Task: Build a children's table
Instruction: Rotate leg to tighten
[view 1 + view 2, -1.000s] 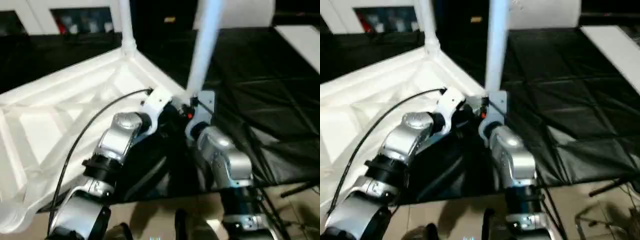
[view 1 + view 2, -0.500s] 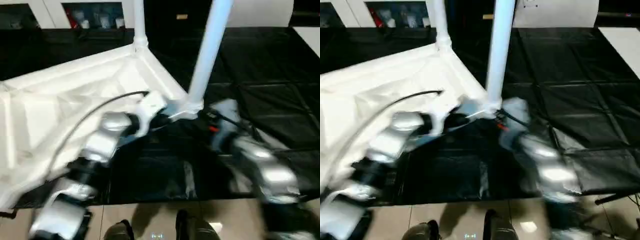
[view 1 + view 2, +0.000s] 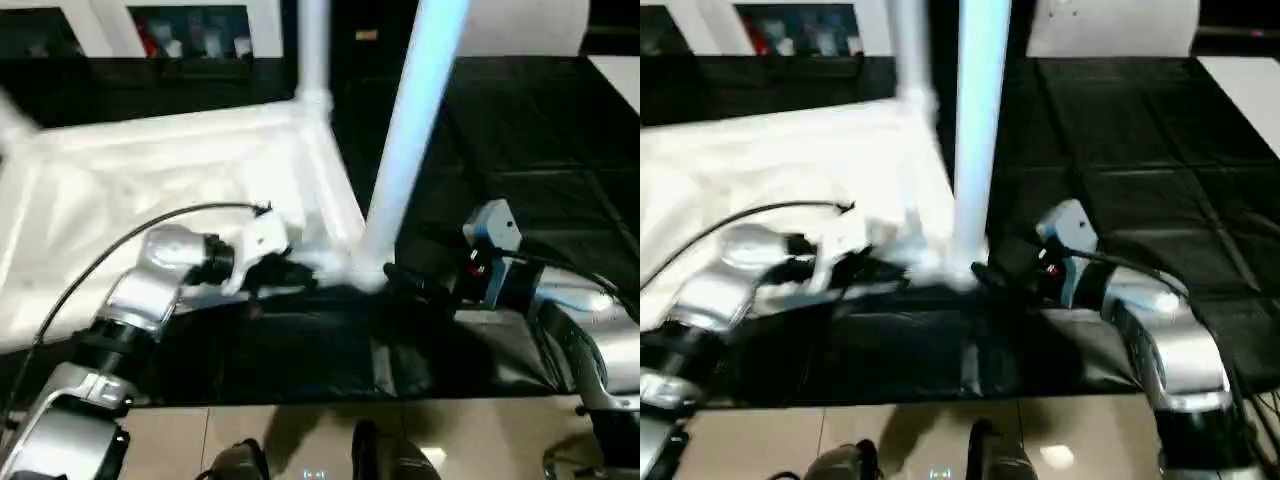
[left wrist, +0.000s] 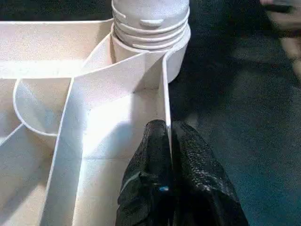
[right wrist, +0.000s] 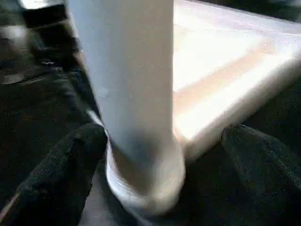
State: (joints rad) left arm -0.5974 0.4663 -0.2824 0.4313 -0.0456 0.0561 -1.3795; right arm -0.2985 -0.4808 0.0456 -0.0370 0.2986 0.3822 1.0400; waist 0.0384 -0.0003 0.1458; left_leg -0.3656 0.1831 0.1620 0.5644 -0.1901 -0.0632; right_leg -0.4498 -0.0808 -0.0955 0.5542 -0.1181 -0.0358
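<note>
Right gripper has released the near round white plastic leg, jaws wide; left gripper pinches the white ribbed tabletop's rim beside that leg. No legible writing; black sheet over the worktable.

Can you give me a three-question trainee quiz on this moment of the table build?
1. True or false: the left gripper is shut on a thin rib of the table top, beside a corner socket.
2. How does the right gripper stand at the near leg? A) clamped tight on it, B) open, with a finger on each side of its base, C) holding a loose leg flat on the sheet.
3. Fill in: the table top lies with its ribbed ___ facing up on the black sheet.

Key: 1 true. 2 B. 3 underside.
</note>
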